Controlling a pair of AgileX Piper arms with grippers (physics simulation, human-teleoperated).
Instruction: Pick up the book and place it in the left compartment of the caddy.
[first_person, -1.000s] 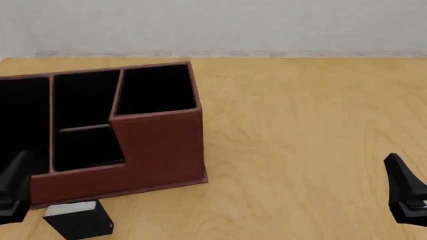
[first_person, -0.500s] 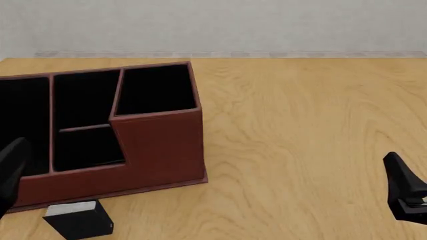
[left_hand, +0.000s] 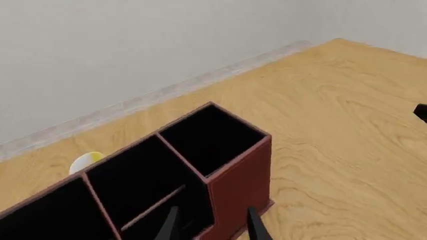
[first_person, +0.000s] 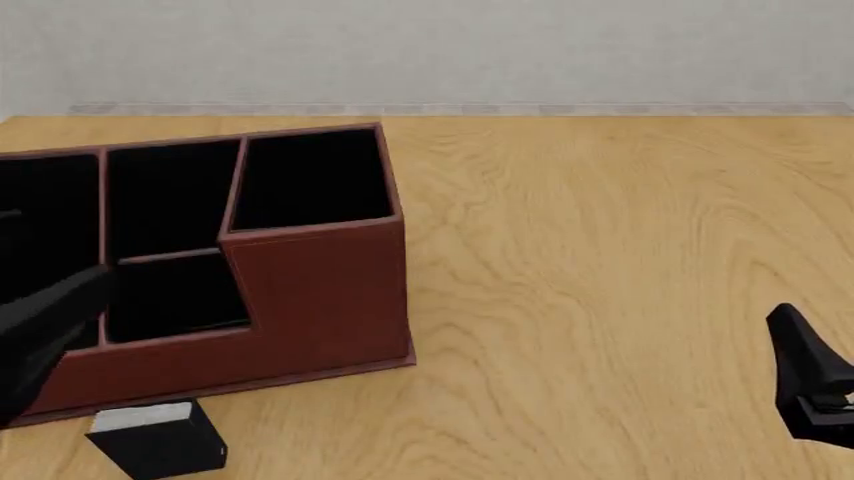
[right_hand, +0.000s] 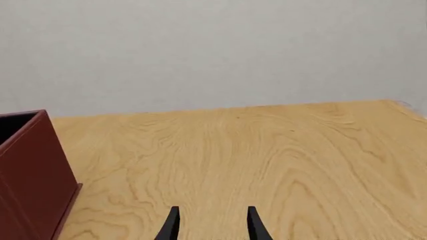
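The reddish-brown caddy (first_person: 314, 290) stands at the table's left, and its black-lined left compartment (first_person: 47, 225) runs along its far-left side. The small black book (first_person: 158, 441), pale page edge up, lies on the table just in front of the caddy's near wall. My left gripper (first_person: 47, 330) hangs over the caddy's front-left part, above and behind the book. In the left wrist view the left gripper (left_hand: 210, 227) is open above the caddy (left_hand: 237, 175), and the book is out of view. My right gripper (right_hand: 211, 225) is open over bare wood, far right (first_person: 807, 385).
A small yellow-and-white object (left_hand: 87, 161) lies behind the caddy near the wall. The caddy's tall corner (right_hand: 27, 165) shows at the edge of the right wrist view. The wooden table (first_person: 614, 250) spreads right of the caddy, ending at a pale wall.
My left gripper has risen and swung rightward from the table's left edge to over the caddy's front-left part. The right gripper, book and caddy have stayed put.
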